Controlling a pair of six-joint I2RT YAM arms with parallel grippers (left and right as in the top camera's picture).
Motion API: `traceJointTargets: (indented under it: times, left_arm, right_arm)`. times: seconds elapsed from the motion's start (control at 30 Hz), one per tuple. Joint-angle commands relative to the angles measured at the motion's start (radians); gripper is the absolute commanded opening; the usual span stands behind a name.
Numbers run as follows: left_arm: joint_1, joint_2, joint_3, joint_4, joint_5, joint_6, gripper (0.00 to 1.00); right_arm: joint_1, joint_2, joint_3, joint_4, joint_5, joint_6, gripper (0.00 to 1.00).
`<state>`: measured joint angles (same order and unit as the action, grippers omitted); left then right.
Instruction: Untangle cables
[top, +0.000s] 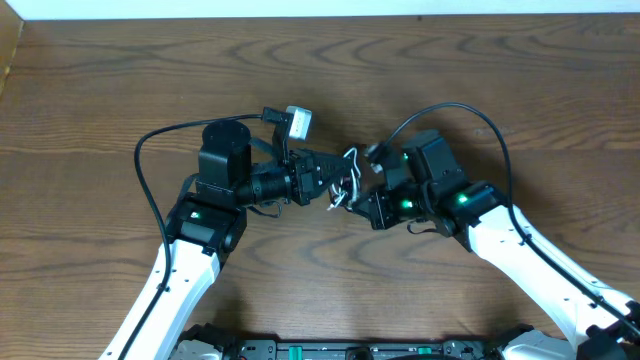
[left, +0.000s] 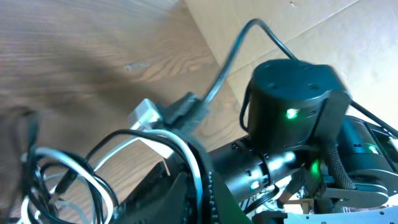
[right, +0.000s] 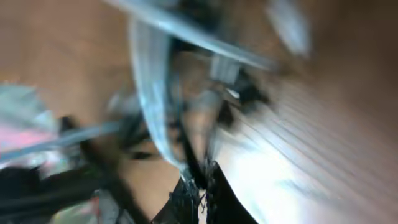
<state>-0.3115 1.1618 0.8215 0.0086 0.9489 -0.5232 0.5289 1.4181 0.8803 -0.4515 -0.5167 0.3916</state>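
The black and white cables (top: 346, 178) hang as a small tangle between my two grippers at the table's middle. My left gripper (top: 328, 180) is shut on the white cable (left: 198, 167), which runs between its fingers (left: 200, 196). White and black loops (left: 68, 171) hang to the left in the left wrist view. The right arm's wrist camera with its black cord sticks up behind them. My right gripper (top: 358, 203) is shut on the cables from the other side. The right wrist view is blurred; a pale cable (right: 149, 93) runs down into the closed fingers (right: 200, 190).
The left arm's white wrist camera on its black bracket sits just behind the left gripper. Thick black arm cables arc over both arms (top: 145, 170) (top: 470, 112). The right arm's black wrist (left: 292, 106) fills the left wrist view. The wooden table (top: 500, 60) lies all round.
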Motion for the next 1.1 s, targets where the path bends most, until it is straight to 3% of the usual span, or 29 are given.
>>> traceJointTargets:
  times: [0.0, 0.07, 0.3, 0.47, 0.6, 0.67, 0.73, 0.93, 1.07]
  left_arm:
    - [-0.001, -0.013, 0.000, -0.049, -0.013, 0.084, 0.07]
    - [-0.001, -0.013, 0.000, -0.161, -0.131, 0.145, 0.07]
    - [-0.001, -0.013, 0.000, -0.454, -0.434, 0.261, 0.08]
    - [-0.001, -0.013, 0.000, -0.578, -0.688, 0.261, 0.08]
    - [-0.002, -0.012, 0.000, -0.580, -0.643, 0.261, 0.08]
    - [-0.002, -0.008, 0.000, -0.580, -0.645, 0.261, 0.54]
    - [-0.002, 0.005, -0.001, -0.579, -0.647, 0.261, 0.65]
    - [-0.002, 0.131, -0.013, -0.581, -0.635, 0.260, 0.65]
    - [-0.002, 0.238, -0.013, -0.584, -0.598, 0.260, 0.54]
  right_arm:
    - [0.006, -0.008, 0.002, -0.100, 0.320, 0.139, 0.01]
    - [0.006, -0.008, 0.002, -0.219, 0.502, 0.275, 0.01]
    - [-0.007, -0.008, 0.002, -0.394, 0.749, 0.489, 0.01]
    - [-0.033, -0.008, 0.002, -0.427, 0.800, 0.515, 0.01]
    - [-0.032, -0.008, 0.002, -0.296, 0.604, 0.261, 0.10]
    - [-0.031, -0.008, 0.002, -0.234, 0.472, 0.174, 0.17]
    - [-0.031, -0.008, 0.002, -0.222, 0.457, 0.175, 0.17]
    - [-0.031, -0.008, 0.002, -0.222, 0.457, 0.175, 0.17]
    - [-0.031, -0.008, 0.002, -0.222, 0.457, 0.175, 0.17]
